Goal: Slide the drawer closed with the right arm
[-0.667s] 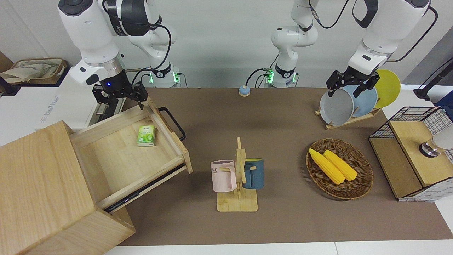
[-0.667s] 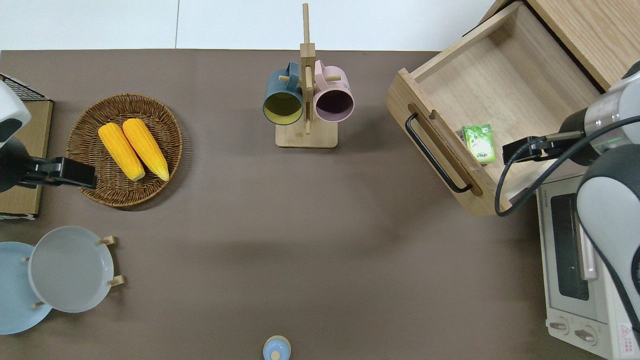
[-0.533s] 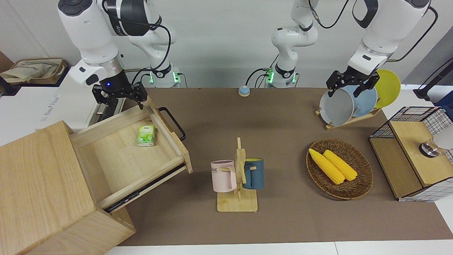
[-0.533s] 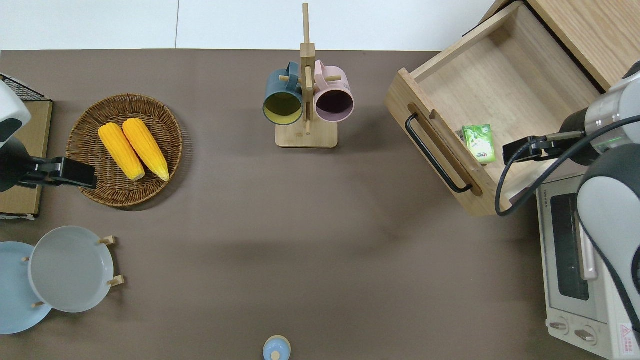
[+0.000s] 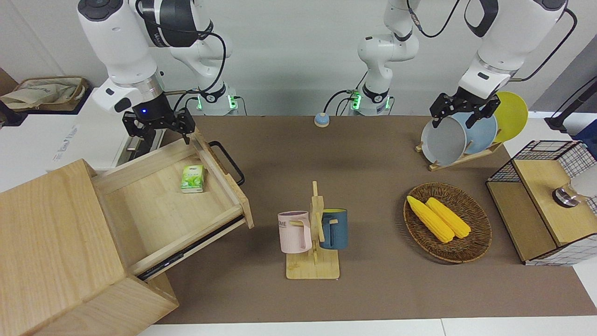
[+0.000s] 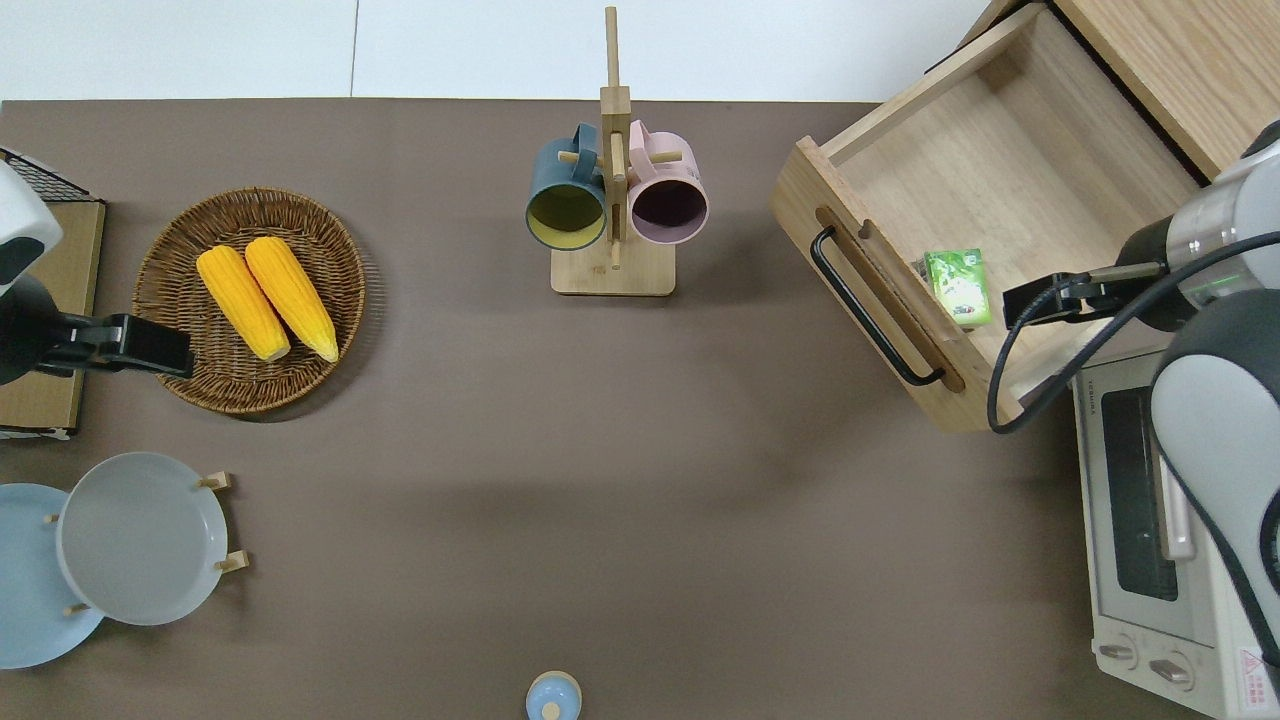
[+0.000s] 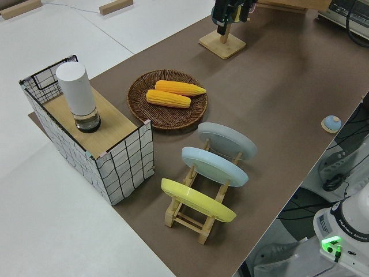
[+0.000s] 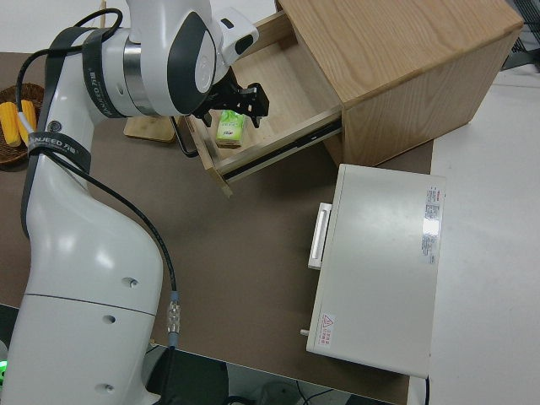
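Observation:
The pale-wood drawer [image 5: 154, 205] stands pulled far out of the big wooden box [image 5: 51, 242], with its black loop handle [image 5: 228, 161] toward the table's middle. A small green packet [image 5: 192, 178] lies in it. In the overhead view the drawer [image 6: 1000, 170], handle [image 6: 870, 310] and packet [image 6: 958, 287] also show. My right gripper [image 5: 158, 133] is open and empty. It hangs over the drawer's corner nearest the robots [image 6: 1030, 303], beside the packet, and touches neither. The right side view shows it [image 8: 245, 105] just above the drawer [image 8: 278, 93]. The left arm is parked.
A white oven [image 6: 1150, 520] stands beside the drawer, nearer to the robots. A mug rack [image 6: 612, 200] with two mugs stands mid-table. A wicker basket [image 6: 170, 250] of corn, a plate rack [image 6: 225, 520] and a wire-mesh box [image 5: 545, 205] are at the left arm's end.

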Action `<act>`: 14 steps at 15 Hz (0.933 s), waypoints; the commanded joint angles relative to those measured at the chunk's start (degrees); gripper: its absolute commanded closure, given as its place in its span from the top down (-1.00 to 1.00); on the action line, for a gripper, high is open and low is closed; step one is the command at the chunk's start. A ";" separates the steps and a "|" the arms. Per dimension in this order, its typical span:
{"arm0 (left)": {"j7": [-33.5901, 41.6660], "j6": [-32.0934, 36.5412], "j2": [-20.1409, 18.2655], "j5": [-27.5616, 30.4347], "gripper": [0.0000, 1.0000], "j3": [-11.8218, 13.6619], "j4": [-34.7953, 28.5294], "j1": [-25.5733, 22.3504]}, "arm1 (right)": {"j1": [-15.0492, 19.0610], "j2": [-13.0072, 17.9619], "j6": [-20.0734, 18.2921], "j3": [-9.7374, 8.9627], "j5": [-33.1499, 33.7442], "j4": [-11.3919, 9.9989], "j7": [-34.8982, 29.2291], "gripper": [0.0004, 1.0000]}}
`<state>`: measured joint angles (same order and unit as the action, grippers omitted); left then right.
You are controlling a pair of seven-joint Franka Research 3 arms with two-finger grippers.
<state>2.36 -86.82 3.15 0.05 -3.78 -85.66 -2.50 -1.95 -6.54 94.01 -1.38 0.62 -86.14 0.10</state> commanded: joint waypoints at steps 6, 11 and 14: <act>-0.60 1.04 -0.25 -1.02 0.99 0.00 0.58 0.39 | 0.28 -0.75 -2.25 -0.11 -0.53 1.68 0.78 0.79; -0.60 1.04 -0.25 -1.02 0.99 0.00 0.49 0.39 | 0.19 -0.75 -2.34 -0.11 -0.18 1.68 1.04 -1.00; -0.60 1.04 -0.16 -1.02 0.99 0.00 0.49 0.39 | 0.28 -0.75 -2.34 -0.11 -0.18 1.68 1.04 -1.00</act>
<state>2.36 -86.82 3.15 0.05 -3.78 -85.66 -2.50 -1.95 -6.55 92.58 -1.38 0.62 -85.78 0.10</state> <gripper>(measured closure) 0.004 0.744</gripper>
